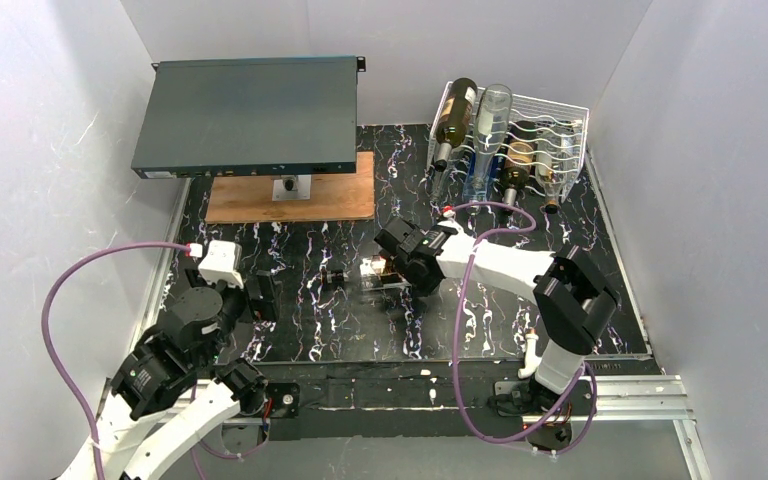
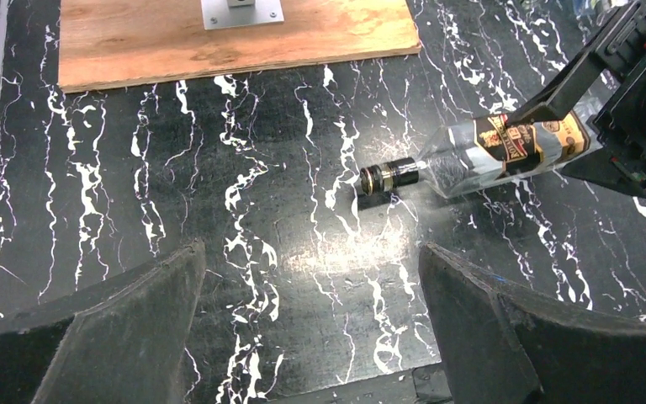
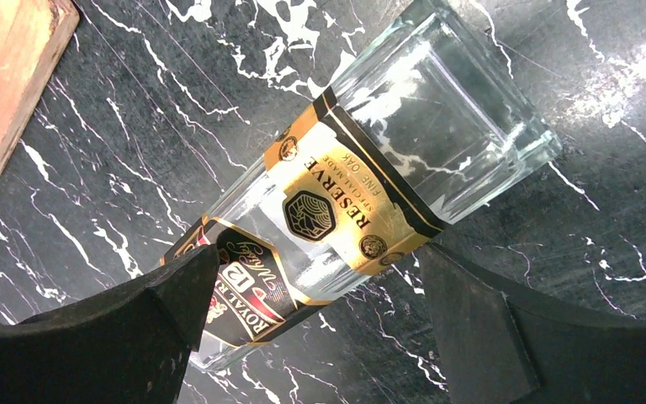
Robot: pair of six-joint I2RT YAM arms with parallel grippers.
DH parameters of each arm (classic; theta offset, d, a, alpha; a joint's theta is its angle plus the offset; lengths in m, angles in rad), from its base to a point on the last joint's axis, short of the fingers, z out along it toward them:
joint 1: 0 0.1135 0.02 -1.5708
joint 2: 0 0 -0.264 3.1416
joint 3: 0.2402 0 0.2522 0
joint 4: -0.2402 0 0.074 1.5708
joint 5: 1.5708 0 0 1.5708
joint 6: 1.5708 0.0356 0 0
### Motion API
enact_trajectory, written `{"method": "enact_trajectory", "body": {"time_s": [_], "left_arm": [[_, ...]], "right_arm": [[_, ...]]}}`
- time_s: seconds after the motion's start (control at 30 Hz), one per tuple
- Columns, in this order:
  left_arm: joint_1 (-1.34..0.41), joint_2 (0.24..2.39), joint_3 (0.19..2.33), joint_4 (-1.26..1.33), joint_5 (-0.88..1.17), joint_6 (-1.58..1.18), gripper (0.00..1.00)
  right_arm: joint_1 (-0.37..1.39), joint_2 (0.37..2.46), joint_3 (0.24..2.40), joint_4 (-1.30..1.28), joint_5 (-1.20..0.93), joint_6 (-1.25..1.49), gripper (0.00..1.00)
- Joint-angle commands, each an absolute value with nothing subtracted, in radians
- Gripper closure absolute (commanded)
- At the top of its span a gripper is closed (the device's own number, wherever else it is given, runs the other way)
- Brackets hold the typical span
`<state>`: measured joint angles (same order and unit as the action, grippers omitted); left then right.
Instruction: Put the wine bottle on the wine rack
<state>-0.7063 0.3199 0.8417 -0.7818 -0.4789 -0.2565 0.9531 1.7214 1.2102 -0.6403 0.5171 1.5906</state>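
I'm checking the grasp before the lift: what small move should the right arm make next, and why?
Probably close the right gripper on the bottle. The bottle lies on its side on the table, its labelled body sits between the open fingers, and nothing clamps it yet, so closing should come before any lift toward the wine rack.

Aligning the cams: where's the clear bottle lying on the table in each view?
Top external: bottle lies mid-table, near the centre of the frame.
Left wrist: bottle at upper right, cap pointing left.
Right wrist: bottle fills the centre, diagonal, base at upper right.
Shared landmark: wooden board, along the top edge in left wrist, upper-left corner in right wrist.
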Motion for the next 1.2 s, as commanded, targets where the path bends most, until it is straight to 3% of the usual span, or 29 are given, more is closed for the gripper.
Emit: {"method": "enact_trajectory", "body": {"time_s": [0.0, 0.3, 0.47, 0.67, 0.9, 1.17], "left_arm": [[-0.708, 0.357, 0.833, -0.763, -0.468, -0.222, 0.02], [-0.708, 0.32, 0.827, -0.764, -0.481, -0.222, 0.02], [-0.709, 0.338, 0.828, -0.762, -0.472, -0.22, 0.02], [-0.708, 0.359, 0.829, -0.761, -0.459, -0.217, 0.02], [-0.709, 0.358, 0.828, -0.762, -0.472, -0.216, 0.02], [-0.708, 0.359, 0.828, -0.762, -0.469, -0.216, 0.02]], "right_arm": [[0.922, 1.743, 1.169, -0.653, 0.566, 1.559, 0.02], [0.828, 1.471, 0.849, -0.388, 0.534, 1.118, 0.14], [0.68, 1.296, 0.763, -0.379, 0.458, 0.837, 0.14], [0.665, 1.204, 0.904, -0.555, 0.464, 0.611, 0.03], [0.704, 1.189, 0.935, -0.668, 0.4, 0.91, 0.02], [0.947, 1.282, 0.962, -0.677, 0.503, 1.355, 0.02]]}}
